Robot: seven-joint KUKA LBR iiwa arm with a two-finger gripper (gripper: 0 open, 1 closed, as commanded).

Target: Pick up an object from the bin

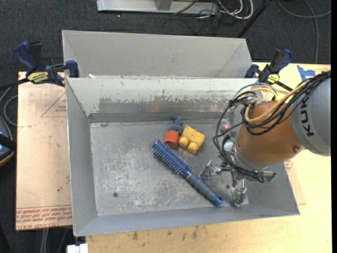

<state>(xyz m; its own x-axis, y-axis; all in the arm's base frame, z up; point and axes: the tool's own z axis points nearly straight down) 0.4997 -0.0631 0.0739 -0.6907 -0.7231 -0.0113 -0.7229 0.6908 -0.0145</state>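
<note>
Tool (225, 182) low beside the handle of the blue brush (181, 170), jaws apart, probably because that slim handle suits a pinch

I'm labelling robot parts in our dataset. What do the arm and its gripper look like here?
The arm has a grey link with black letters, of which KU can be read. Its wrist sits under a rounded orange cover, with black and pale cables looping over the top. At the cover's end, the gripper is a small assembly of silvery metal parts.
</note>
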